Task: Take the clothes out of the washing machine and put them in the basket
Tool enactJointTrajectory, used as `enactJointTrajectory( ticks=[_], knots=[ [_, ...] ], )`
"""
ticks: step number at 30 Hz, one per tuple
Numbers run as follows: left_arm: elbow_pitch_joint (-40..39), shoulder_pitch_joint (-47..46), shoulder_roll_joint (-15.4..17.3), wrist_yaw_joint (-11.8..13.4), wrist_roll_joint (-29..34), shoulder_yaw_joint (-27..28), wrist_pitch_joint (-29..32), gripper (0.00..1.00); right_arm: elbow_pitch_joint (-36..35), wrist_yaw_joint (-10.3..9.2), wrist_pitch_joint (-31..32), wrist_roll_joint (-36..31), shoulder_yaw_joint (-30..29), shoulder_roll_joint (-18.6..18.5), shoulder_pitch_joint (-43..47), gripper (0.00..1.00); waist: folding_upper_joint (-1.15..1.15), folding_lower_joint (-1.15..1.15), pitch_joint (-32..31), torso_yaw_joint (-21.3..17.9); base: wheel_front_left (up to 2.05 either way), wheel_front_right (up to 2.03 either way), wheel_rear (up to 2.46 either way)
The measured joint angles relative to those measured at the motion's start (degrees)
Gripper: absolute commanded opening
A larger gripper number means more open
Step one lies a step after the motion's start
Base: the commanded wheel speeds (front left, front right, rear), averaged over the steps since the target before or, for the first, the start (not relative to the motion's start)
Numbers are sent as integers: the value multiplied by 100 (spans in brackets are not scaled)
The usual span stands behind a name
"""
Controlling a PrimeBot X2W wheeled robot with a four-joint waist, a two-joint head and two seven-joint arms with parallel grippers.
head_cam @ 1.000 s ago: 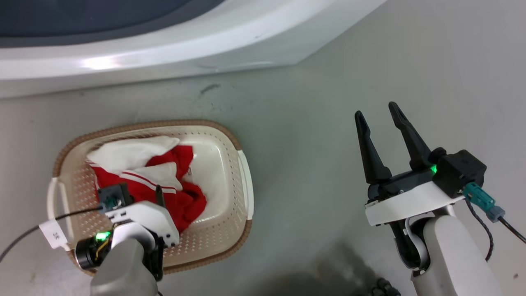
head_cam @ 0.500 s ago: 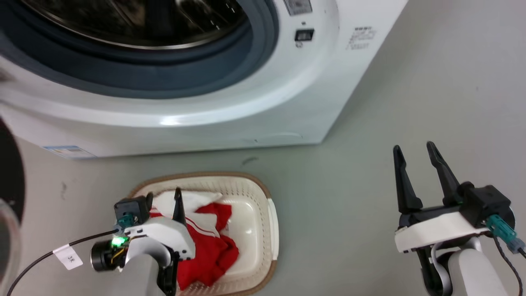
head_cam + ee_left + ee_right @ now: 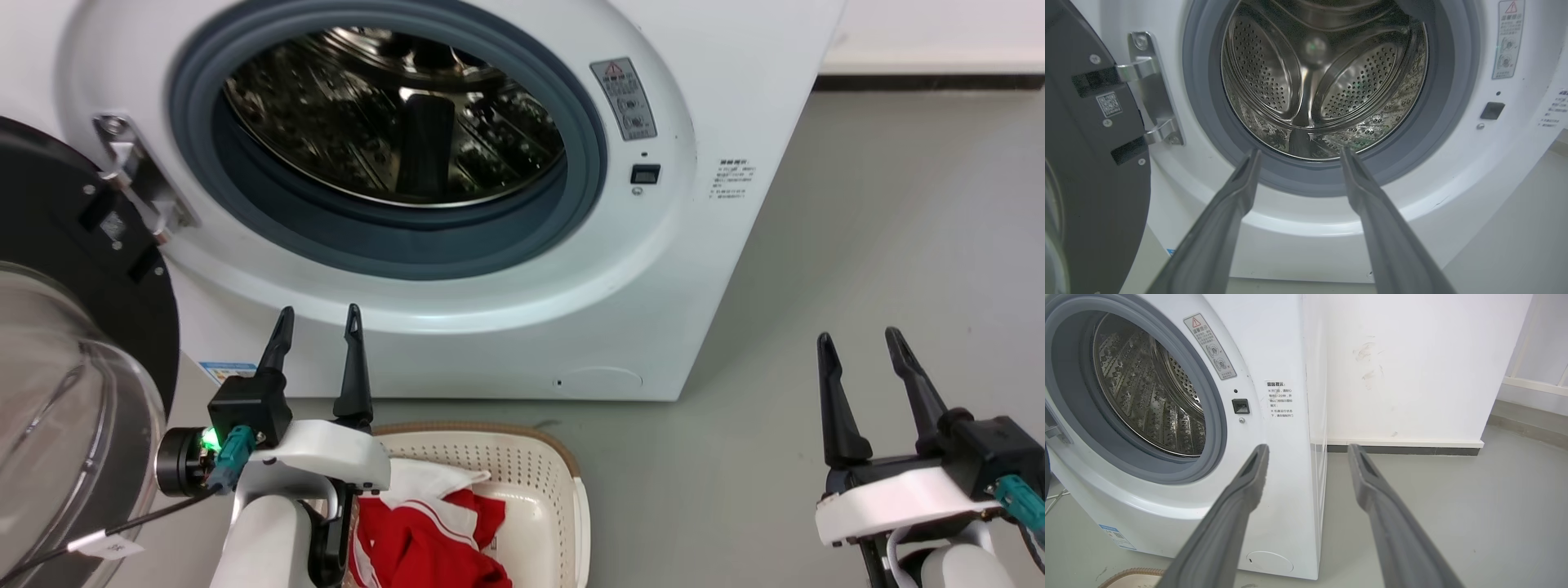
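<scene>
You face the washer (image 3: 718, 269), a white front-loader whose door (image 3: 57, 212) hangs open at your left on its hinge. Inside the round opening with its grey seal (image 3: 588, 188), the drum (image 3: 392, 122) shows bare, shiny perforated steel. The left wrist view looks straight in. The back wall, the paddles and the lower curve are all metal, with nothing red among them. The strip of drum just behind the seal's lower lip is hidden, so a small piece there cannot be ruled out.

The basket (image 3: 531, 474) sits on the floor (image 3: 857, 204) just in front of the washer, at the bottom of the head view. The clothes (image 3: 433, 539) lie inside it as a red heap with white panels and stripe trim. They are partly cut off by the frame edge and your left forearm.

Your left gripper (image 3: 319, 314) hovers by the basket's left side, in front of the washer. Its two fingers are spread apart, hold nothing, and aim at the opening. Your right gripper (image 3: 857, 336) is well apart to the right, over the floor near the washer's corner, with its fingers likewise spread and empty.

Judging from this, the unloading looks finished or nearly so, since the clothes you can see are in the basket. What is left, at most, is a check of the hidden drum bottom.
</scene>
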Motion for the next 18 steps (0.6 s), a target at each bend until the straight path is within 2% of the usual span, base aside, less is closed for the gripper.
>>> enactJointTrajectory(
  ticks=[7, 18],
  knots=[
    [-580, 373, 24, -18, 289, -107, 0, 100, -138, 1, 118, -48, -13, 1, 297, 100, 0, 0, -429, 82, 0, 0, 0],
    [-624, 749, 149, 3, 341, -78, 0, 100, -236, 0, 232, -27, -2, 1, 564, 100, 0, 0, -649, 33, 0, 0, 0]
  ],
)
